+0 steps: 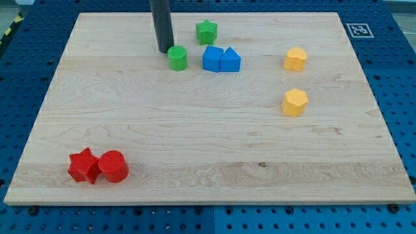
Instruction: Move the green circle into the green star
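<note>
The green circle (pixel 177 58) sits near the board's top, left of centre. The green star (pixel 207 31) lies up and to the right of it, a short gap apart. My tip (pixel 164 51) rests on the board just left of the green circle, close to it or touching it; I cannot tell which. The dark rod rises from there out of the view's top.
Two blue blocks (pixel 220 59) sit side by side just right of the green circle, below the green star. Two yellow blocks (pixel 295 59) (pixel 294 102) lie at the right. A red star (pixel 84 166) and red circle (pixel 113 166) sit at the bottom left. The wooden board (pixel 208 143) lies on a blue pegboard.
</note>
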{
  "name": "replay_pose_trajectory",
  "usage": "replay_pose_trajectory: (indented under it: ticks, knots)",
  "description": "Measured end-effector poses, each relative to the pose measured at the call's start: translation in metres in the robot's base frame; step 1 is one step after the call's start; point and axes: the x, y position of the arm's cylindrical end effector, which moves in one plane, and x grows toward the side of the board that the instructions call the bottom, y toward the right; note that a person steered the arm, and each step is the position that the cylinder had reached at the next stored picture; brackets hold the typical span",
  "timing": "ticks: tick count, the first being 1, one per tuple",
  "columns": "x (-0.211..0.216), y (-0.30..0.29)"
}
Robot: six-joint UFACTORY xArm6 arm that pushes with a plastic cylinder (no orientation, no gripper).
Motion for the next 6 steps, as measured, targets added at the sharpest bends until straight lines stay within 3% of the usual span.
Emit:
replay_pose_trajectory:
  ticks: [4,6]
  knots:
    - [0.100,0.014]
    - [0.033,0.047]
